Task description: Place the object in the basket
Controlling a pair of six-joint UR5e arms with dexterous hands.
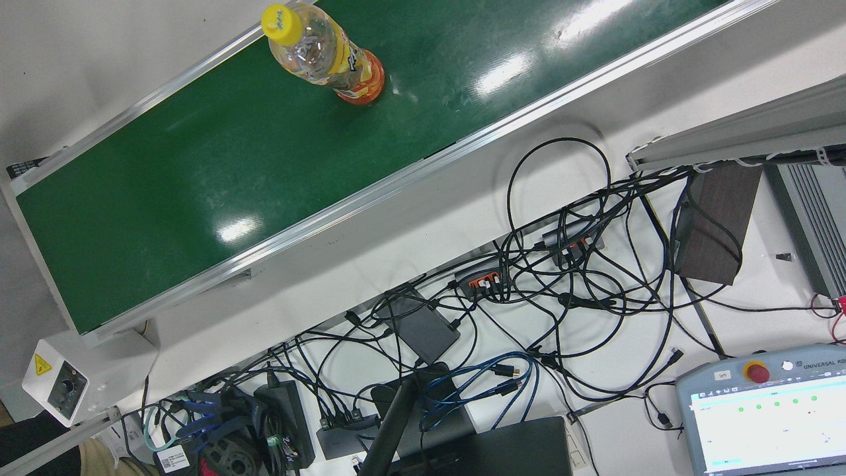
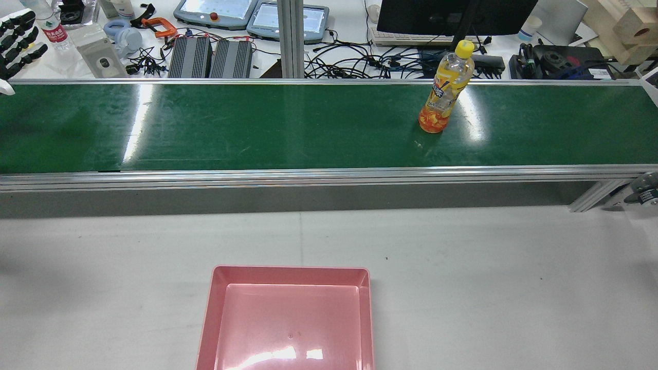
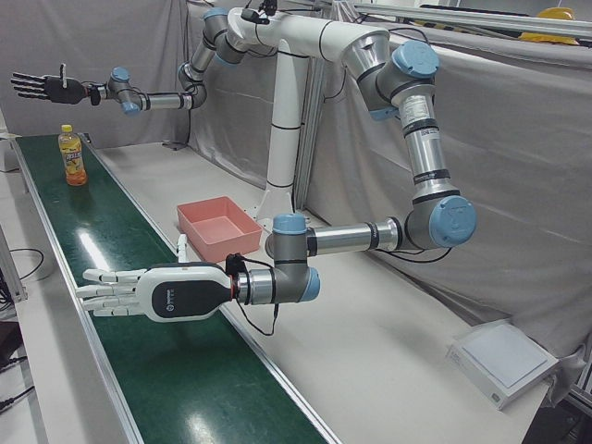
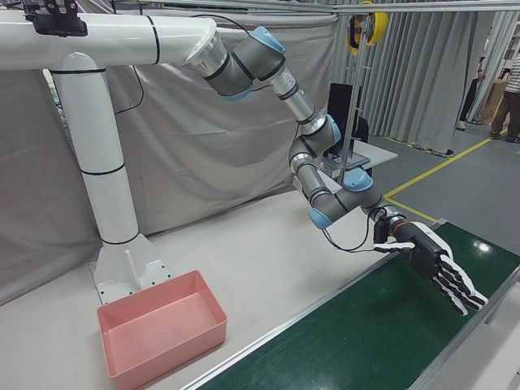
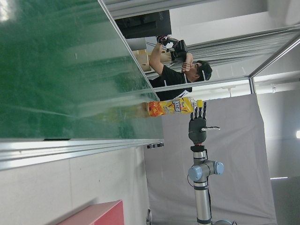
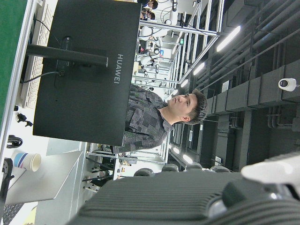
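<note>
Two robot hands, left and right, splayed empty; monitor reads "HUAWEI".

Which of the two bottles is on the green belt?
The yellow-capped bottle; the clear bottle with a red label stands on the desk beyond the belt.

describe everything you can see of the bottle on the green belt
The clear plastic bottle with a yellow screw cap stands upright on the green conveyor belt, toward its far edge. A yellow wrap label with dark lettering covers the middle, and the lower part looks orange. The cap is on. Only the belt touches it; neither hand is on it, and it is far from the pink basket.
</note>
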